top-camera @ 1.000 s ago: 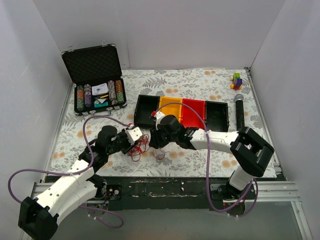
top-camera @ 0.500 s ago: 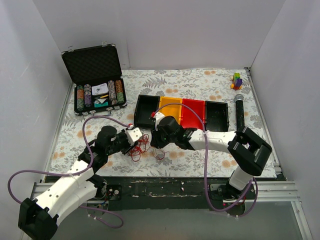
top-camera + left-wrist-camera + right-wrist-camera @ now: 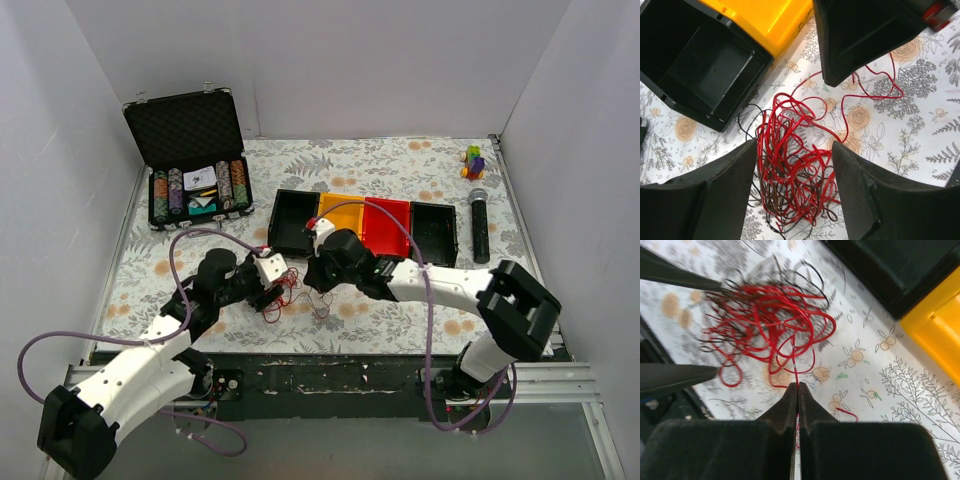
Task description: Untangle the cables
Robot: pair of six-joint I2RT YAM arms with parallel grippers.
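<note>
The cables [image 3: 792,160] are a tangled bunch of thin red and dark wires on the floral table cover, also seen in the top view [image 3: 283,297] and the right wrist view [image 3: 767,325]. My left gripper [image 3: 795,192] is open, its two fingers standing either side of the bunch, low over it. My right gripper [image 3: 797,386] is shut on one red wire that runs taut from its tips into the bunch. In the top view my left gripper [image 3: 270,294] and right gripper [image 3: 308,280] sit close together on either side of the bunch.
A row of bins stands just behind the cables: black [image 3: 293,222], orange [image 3: 340,212], red [image 3: 386,224], black [image 3: 434,230]. An open case of poker chips [image 3: 196,188] sits at the back left. A microphone [image 3: 479,222] and a small toy [image 3: 472,160] lie at the right.
My right gripper has pulled back and up slightly, drawing a red wire out of the bunch. The left gripper has hardly moved.
</note>
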